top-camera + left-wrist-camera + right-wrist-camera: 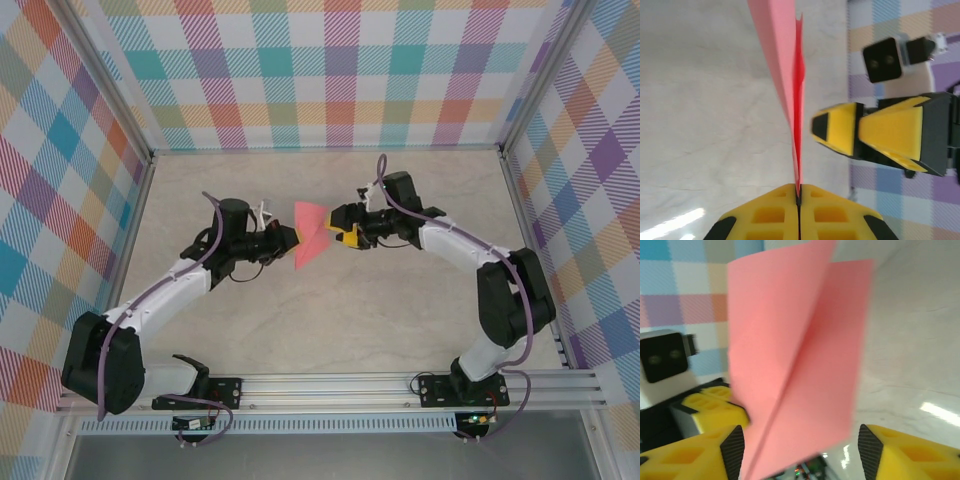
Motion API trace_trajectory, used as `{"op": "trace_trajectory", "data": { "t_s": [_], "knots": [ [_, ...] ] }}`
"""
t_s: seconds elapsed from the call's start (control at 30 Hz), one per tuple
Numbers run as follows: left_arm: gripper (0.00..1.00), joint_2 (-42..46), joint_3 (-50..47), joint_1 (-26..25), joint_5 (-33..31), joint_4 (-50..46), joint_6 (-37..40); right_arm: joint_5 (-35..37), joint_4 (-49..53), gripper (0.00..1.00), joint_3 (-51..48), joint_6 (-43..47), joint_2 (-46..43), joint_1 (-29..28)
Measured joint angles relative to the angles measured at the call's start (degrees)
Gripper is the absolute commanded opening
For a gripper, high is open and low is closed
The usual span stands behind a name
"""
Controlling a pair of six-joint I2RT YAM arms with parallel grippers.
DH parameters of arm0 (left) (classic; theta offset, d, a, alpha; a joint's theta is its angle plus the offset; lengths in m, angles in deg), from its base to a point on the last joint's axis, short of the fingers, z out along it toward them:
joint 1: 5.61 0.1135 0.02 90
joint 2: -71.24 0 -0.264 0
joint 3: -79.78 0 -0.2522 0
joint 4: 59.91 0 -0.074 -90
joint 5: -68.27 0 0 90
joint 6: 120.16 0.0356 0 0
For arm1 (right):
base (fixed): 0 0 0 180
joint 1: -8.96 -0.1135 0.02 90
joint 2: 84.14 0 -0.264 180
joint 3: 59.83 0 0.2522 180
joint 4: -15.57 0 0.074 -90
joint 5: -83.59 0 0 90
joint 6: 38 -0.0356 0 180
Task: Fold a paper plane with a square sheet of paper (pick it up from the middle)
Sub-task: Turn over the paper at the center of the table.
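the left gripper [798,196] is pinched shut on one edge of the salmon-pink paper [784,60], holding it up on edge above the table [330,320], midway between the two arms. the right gripper [797,462] has its jaws spread, just beside the paper and not gripping it. the sheet is already creased lengthwise into a narrowing wedge with two flaps, so the first folds look done; i'd judge the wings are left to shape
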Motion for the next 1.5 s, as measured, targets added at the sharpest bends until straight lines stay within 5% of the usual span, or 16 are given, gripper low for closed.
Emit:
{"op": "trace_trajectory", "data": {
  "t_s": [0.37, 0.63, 0.8, 1.07, 1.27, 1.5],
  "knots": [
    [0.05, -12.0, 23.4, -9.2, -45.7, -42.1, 11.3, 22.6, 13.4, 0.82, -2.1, 5.8, -9.2, 0.2],
    [0.05, -31.4, 34.1, -16.2, -64.3, -56.3, 8.4, 29.6, 16.0, 0.82, -5.6, 5.9, -9.9, 0.2],
    [0.17, -41.3, 37.4, -18.3, -62.2, -54.8, 7.6, 32.4, 16.5, 0.82, -6.8, 5.3, -11.6, 0.2],
    [0.58, -44.0, 37.7, -18.0, -43.5, -42.7, 9.3, 33.7, 16.5, 0.82, -8.0, 4.9, -12.0, 0.1],
    [0.71, -35.6, 33.9, -14.1, -29.9, -32.3, 9.1, 33.7, 15.3, 0.79, -7.9, 4.8, -10.0, -3.1],
    [0.88, -19.2, 22.5, -3.0, -24.5, -26.2, 7.2, 33.6, 12.0, 0.67, -3.4, 3.9, -0.2, -14.5]
  ]
}}
